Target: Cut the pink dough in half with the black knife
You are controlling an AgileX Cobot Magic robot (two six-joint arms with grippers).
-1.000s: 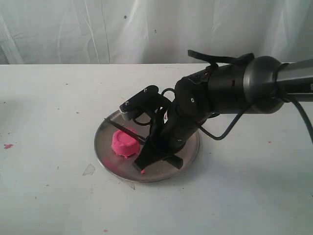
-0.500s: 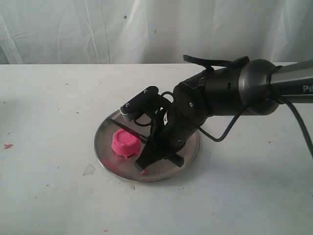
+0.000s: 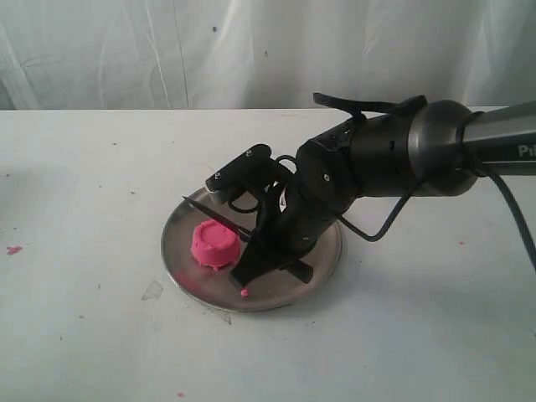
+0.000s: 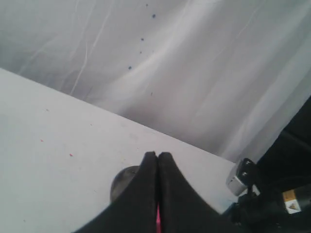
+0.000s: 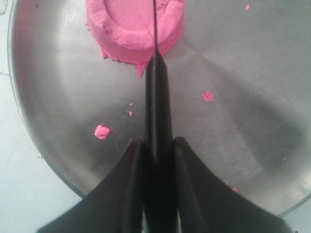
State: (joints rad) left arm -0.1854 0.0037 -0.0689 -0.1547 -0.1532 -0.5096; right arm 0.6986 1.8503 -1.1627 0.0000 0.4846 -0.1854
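Dough: bright pink squat dough lump [image 3: 213, 244], uncut, left of centre on the round steel plate [image 3: 180, 266], white desk [image 3: 84, 167].
Knife: slim all-black knife [image 5: 156, 97], handle clamped between the right fingers [image 5: 127, 194].
Alignment: the blade's long axis runs from those fingers straight over the lump's far side, tip toward upper left in the exterior view.
Contact: cannot tell.
Left fingers [image 4: 143, 189]: pressed together, nothing seen held; the right arm is nearer.
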